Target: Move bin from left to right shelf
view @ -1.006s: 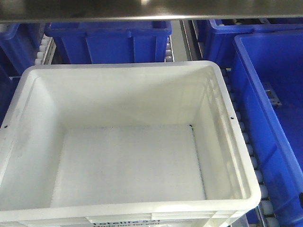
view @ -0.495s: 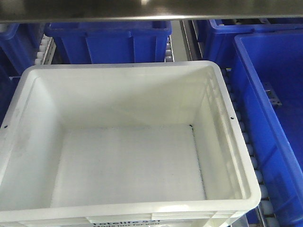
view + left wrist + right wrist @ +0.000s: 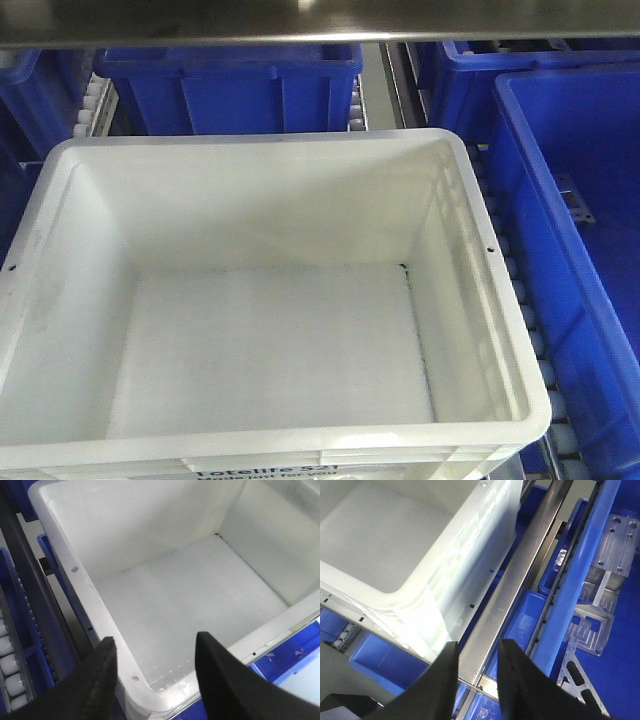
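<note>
White plastic bin [image 3: 270,300] sits empty in the middle of the front view, on a rack level with white rollers [image 3: 528,330] showing along its right side. Dark blue totes [image 3: 575,250] stand behind it and to its right, under a steel crossbeam [image 3: 300,20].

My left end effector [image 3: 152,672] hovers over the bin's near left corner, fingers [image 3: 100,680] spread, gripping nothing; one finger is outside the wall, the other over the interior. My right end effector [image 3: 475,672] hangs just outside the bin's right wall, above a metal rail [image 3: 520,570], fingers [image 3: 442,680] parted and empty.

Judgement: the step in hand is the approach to grasp; the bin is not yet held. The next move calls for each end effector to descend astride the thick rim [image 3: 100,610] and clamp, on opposite sides, before any lift. Uneven grip heights could tilt the bin against the neighbouring tote
</note>
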Robot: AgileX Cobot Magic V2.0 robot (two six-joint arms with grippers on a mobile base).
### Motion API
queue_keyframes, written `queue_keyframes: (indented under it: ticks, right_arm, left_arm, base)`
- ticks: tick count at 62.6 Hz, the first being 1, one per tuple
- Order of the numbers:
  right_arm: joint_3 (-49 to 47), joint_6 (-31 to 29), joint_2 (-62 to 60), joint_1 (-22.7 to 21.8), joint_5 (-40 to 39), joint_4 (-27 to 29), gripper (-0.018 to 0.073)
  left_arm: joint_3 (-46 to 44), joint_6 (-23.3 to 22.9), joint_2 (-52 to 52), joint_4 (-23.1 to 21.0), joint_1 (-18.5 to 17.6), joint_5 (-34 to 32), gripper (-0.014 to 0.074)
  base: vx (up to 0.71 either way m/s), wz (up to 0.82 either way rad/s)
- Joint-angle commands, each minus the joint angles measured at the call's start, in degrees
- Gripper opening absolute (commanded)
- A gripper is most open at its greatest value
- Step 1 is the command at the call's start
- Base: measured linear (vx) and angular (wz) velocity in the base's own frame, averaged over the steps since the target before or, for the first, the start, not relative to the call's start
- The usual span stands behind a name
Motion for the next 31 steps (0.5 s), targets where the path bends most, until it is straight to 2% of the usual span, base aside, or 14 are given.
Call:
queue_keyframes:
  ticks: [1, 13, 31]
  right_arm:
    - [-1.4, -0.9, 0.6, 0.1, -2.9, -0.2, 0.0093]
    - [-1.4, -1.9, 0.6, 0.1, -2.2, -0.2, -0.0013]
    - [-1.4, -2.0, 0.6, 0.1, -1.7, -0.2, -0.0009]
  left_arm:
    - [-1.1, 0.0, 0.6, -0.8, 0.1, -3.1, 0.0251]
    - [-1.1, 0.0, 0.6, -0.8, 0.1, -3.1, 0.0113]
    - [-1.1, 0.0, 0.6, -0.8, 0.1, -3.4, 0.0023]
  base:
    - [0.00, 0.00]
    - [0.00, 0.00]
    - [0.00, 0.00]
